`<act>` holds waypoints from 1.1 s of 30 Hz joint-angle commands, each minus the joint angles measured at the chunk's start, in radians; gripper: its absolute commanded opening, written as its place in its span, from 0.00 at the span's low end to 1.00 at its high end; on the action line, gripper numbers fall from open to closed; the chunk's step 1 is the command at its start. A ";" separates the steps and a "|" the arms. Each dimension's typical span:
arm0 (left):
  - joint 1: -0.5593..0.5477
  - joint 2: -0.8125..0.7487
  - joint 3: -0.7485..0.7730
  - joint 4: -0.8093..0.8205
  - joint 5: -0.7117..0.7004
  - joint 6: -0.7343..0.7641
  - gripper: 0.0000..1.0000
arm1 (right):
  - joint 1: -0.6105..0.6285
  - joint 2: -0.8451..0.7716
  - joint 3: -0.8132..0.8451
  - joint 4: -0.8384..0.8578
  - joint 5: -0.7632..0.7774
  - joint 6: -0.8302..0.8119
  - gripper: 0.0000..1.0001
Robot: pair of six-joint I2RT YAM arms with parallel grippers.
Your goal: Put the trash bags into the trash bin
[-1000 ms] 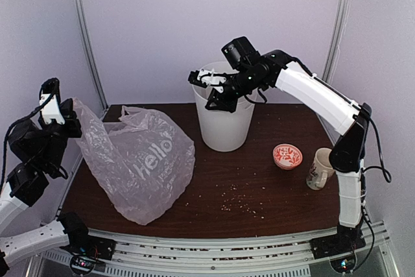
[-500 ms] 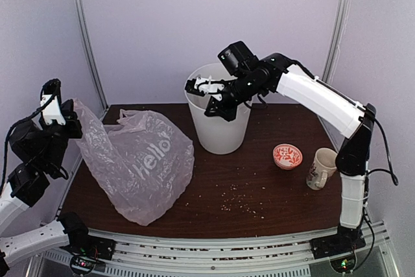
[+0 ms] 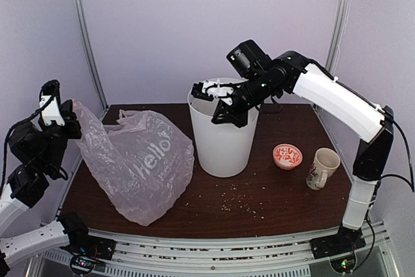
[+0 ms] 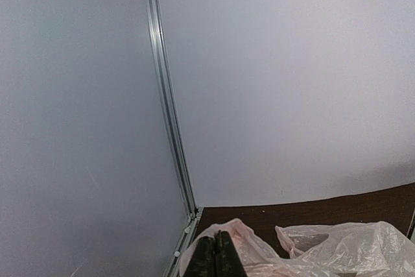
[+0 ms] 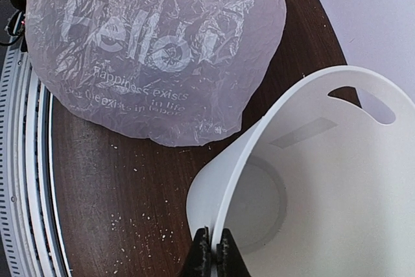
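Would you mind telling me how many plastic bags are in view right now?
1: the pale-pink "hello" bag sits left of the white bin, with its upper corner pinched in the left gripper. None shows inside the bin, as far as the right wrist view reveals.

crinkly plastic bag (image 3: 148, 160), matt bin (image 3: 224, 147), probably plastic

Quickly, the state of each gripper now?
Left gripper: closed on the translucent pink plastic bag.
Right gripper: closed on the rim of the tall white plastic bin.

Raised left hand (image 4: 216, 243) clamped; outstretched right hand (image 5: 214, 238) clamped.
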 commanded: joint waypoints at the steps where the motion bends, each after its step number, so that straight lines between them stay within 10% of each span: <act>1: 0.007 -0.005 -0.011 0.058 -0.008 0.017 0.00 | 0.008 -0.079 -0.031 0.008 -0.042 -0.012 0.00; 8: 0.008 -0.007 -0.012 0.057 -0.012 0.020 0.00 | 0.025 -0.079 -0.023 0.003 -0.055 -0.004 0.01; 15: 0.008 -0.015 -0.016 0.063 0.012 0.025 0.00 | 0.027 -0.030 0.095 -0.013 -0.128 0.038 0.38; 21: 0.009 0.027 0.027 0.089 0.068 0.048 0.00 | 0.028 -0.015 0.114 0.120 -0.123 0.155 0.45; 33: 0.007 0.283 0.442 -0.151 0.744 -0.074 0.00 | 0.027 -0.011 0.105 0.318 -0.036 0.294 0.46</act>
